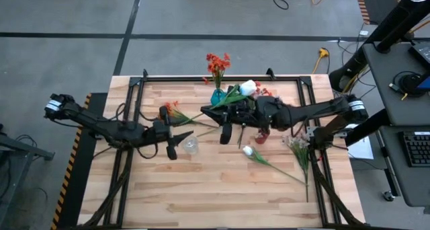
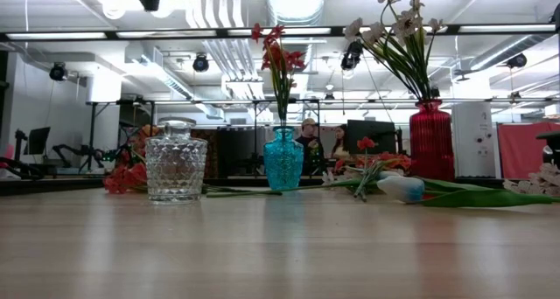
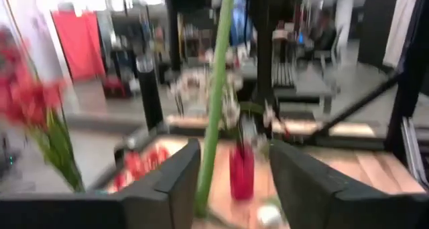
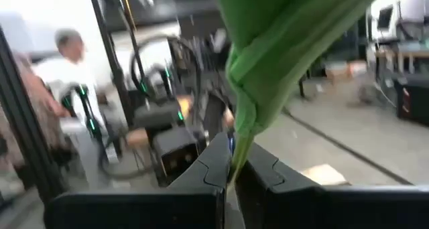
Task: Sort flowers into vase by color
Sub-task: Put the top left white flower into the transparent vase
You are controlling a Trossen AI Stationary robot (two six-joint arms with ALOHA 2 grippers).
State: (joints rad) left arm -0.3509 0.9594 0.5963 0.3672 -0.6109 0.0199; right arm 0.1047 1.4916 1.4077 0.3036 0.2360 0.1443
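Clamping a white tulip's stem (image 4: 236, 155), the right end effector (image 4: 231, 172) is closed; the left end effector (image 3: 231, 182) gapes.

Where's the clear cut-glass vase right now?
High view: the clear cut-glass vase stands left of centre, just beside the left gripper; the teal glass vase stands farther back.

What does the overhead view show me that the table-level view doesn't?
Only overhead: both arms, the left gripper beside the clear glass vase, the right gripper shut on a white flower's stem.
Only table-level: white blossoms standing in the red vase, and people in the room behind.
Both: the teal vase holding orange-red flowers, and a white bud lying on the table.
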